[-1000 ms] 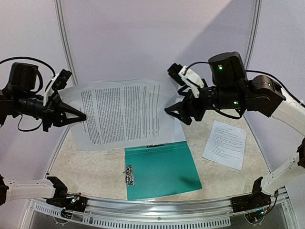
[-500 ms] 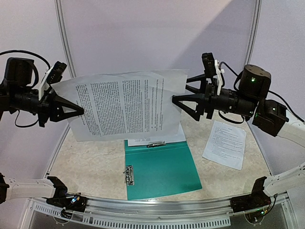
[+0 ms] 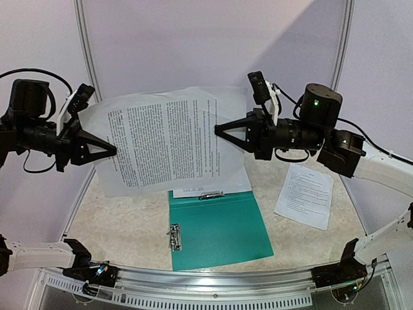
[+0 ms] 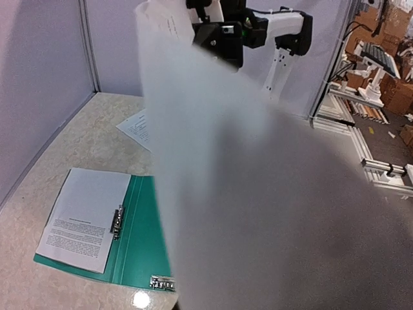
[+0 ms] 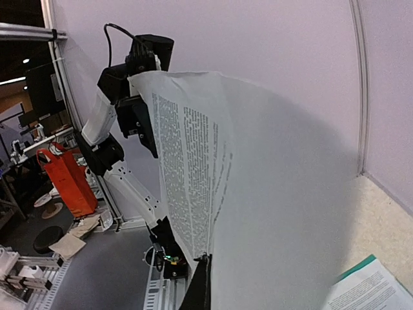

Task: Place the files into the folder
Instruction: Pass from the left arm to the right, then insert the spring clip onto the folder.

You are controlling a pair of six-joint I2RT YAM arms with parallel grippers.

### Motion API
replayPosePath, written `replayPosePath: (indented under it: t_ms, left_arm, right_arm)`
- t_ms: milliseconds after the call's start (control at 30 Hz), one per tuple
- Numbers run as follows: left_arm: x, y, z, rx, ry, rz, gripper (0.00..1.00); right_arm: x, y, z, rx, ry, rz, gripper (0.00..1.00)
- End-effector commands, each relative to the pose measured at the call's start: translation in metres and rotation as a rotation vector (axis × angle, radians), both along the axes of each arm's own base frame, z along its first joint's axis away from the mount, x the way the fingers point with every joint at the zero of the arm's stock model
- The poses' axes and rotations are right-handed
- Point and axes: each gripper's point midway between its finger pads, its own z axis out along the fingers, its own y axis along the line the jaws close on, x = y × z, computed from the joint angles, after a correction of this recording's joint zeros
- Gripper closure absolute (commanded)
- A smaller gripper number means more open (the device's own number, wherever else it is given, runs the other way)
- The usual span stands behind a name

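A white printed sheet (image 3: 164, 145), one of the files, hangs upright above the table between both arms. My left gripper (image 3: 113, 152) is shut on its left edge. My right gripper (image 3: 217, 128) is shut on its right edge, and in the right wrist view the black fingers (image 5: 205, 278) pinch the sheet (image 5: 258, 181). In the left wrist view the sheet (image 4: 271, 194) covers my own fingers. The teal folder (image 3: 222, 232) lies open below, with a second sheet (image 3: 213, 188) on its far half. A third sheet (image 3: 304, 195) lies on the table to the right.
A metal clip (image 3: 175, 237) sits at the folder's left edge and another (image 3: 211, 196) along its spine. White booth walls (image 3: 193, 45) close the back and sides. The table's rail (image 3: 206, 284) runs along the near edge between the arm bases.
My right gripper has swung left onto the sheet's right edge and shut on it. The left gripper has kept its hold, and the sheet has shifted a little.
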Motion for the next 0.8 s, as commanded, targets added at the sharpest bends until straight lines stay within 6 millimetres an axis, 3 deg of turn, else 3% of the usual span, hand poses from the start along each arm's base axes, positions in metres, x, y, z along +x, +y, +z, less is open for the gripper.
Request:
replayPosePath:
  t_ms: [0, 33, 67, 133, 200, 300, 467, 667, 767]
  left_arm:
    - [0.025, -0.001, -0.021, 0.043, 0.06, 0.102, 0.49]
    - [0.033, 0.002, -0.032, 0.078, 0.059, 0.136, 0.27]
    - [0.038, 0.004, -0.043, 0.115, 0.059, 0.158, 0.13]
    - [0.05, 0.01, -0.069, 0.209, 0.049, 0.194, 0.04]
    - [0.057, 0.017, -0.103, 0.331, 0.045, 0.189, 0.03]
    - [0.064, 0.022, -0.159, 0.484, 0.1, 0.177, 0.09]
    - [0.048, -0.002, -0.217, 0.565, 0.091, 0.039, 0.12]
    - [0.032, -0.031, -0.282, 0.775, -0.03, -0.116, 0.03]
    - [0.032, -0.042, -0.313, 0.847, -0.055, -0.182, 0.01]
  right_arm:
    - [0.013, -0.002, -0.009, -0.092, 0.166, -0.061, 1.0]
    - [0.02, -0.005, -0.017, -0.132, 0.214, -0.1, 1.0]
    - [0.026, -0.009, -0.03, -0.18, 0.283, -0.134, 1.0]
    - [0.039, -0.024, -0.06, -0.263, 0.421, -0.194, 1.0]
    - [0.048, -0.045, -0.095, -0.327, 0.59, -0.247, 1.0]
    - [0.047, -0.073, -0.139, -0.39, 0.782, -0.288, 1.0]
    - [0.038, -0.115, -0.213, -0.528, 0.98, -0.338, 1.0]
    - [0.035, -0.158, -0.279, -0.572, 1.146, -0.367, 1.0]
    - [0.035, -0.167, -0.295, -0.572, 1.175, -0.366, 1.0]
